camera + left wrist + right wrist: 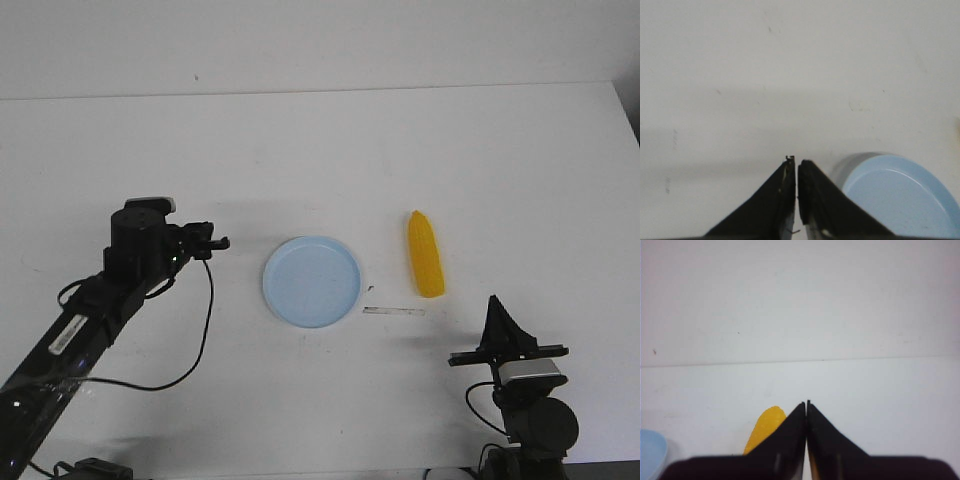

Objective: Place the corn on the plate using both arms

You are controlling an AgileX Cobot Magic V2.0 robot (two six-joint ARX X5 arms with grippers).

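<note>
The yellow-orange corn (pixel 426 254) lies on the white table, right of the pale blue plate (pixel 312 281), tapered end pointing away from me. My left gripper (pixel 214 243) is shut and empty, hovering left of the plate; in the left wrist view its tips (pixel 796 161) are closed beside the plate (pixel 900 200). My right gripper (pixel 496 305) is shut and empty, near the table's front edge, a little right of and nearer than the corn. In the right wrist view the closed tips (pixel 806 403) partly cover the corn (pixel 765 432), and the plate's edge (pixel 650 452) shows at one side.
A thin pale strip (pixel 393 311) lies on the table between the plate and the right gripper. The white table (pixel 320 160) meets a white wall at the back. Black cables (pixel 190 360) trail from the left arm over the front of the table.
</note>
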